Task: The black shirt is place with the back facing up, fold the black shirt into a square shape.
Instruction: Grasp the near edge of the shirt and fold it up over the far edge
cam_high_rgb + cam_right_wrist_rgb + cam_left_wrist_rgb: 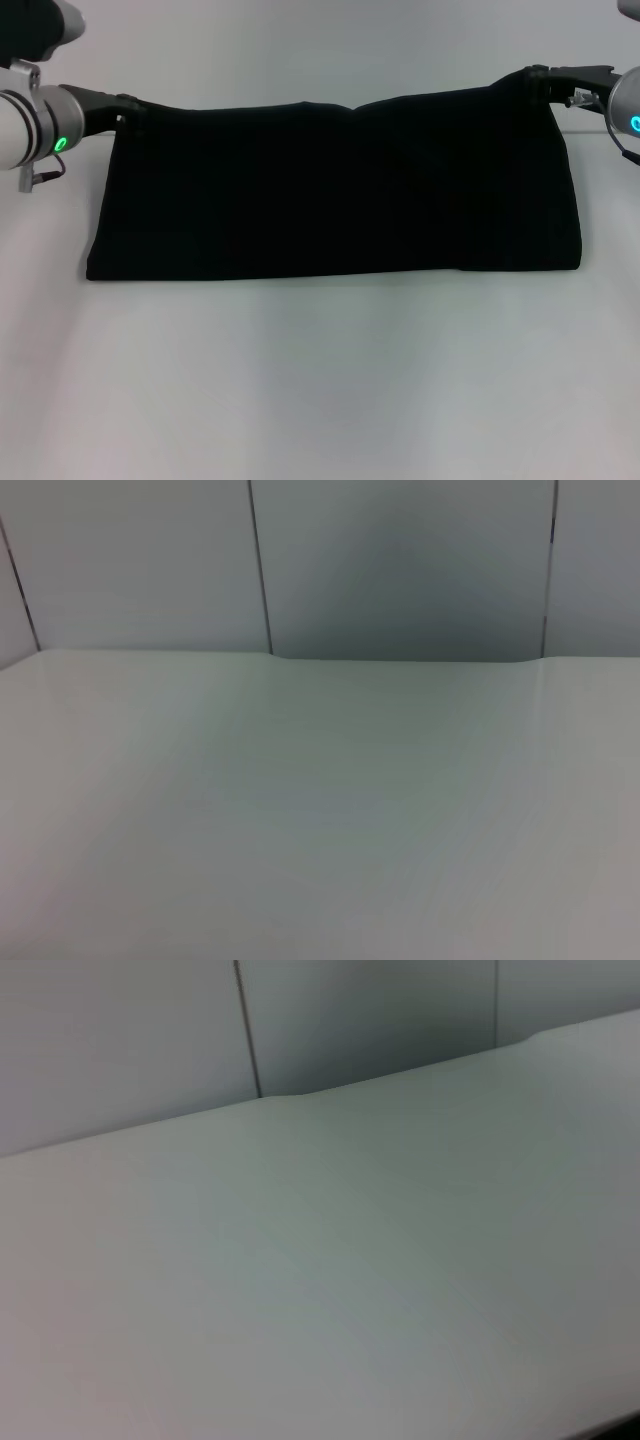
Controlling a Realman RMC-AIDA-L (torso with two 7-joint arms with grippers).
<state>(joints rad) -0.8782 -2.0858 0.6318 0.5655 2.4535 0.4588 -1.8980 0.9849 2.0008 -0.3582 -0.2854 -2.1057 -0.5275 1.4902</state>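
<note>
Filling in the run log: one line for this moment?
shirt: folded band on table | left end effector: far left corner | right end effector: far right corner

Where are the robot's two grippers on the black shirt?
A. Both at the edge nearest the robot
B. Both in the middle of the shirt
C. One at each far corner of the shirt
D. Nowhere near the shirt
C: in the head view the left gripper sits at one far corner of the black shirt and the right gripper at the other far corner.
</note>
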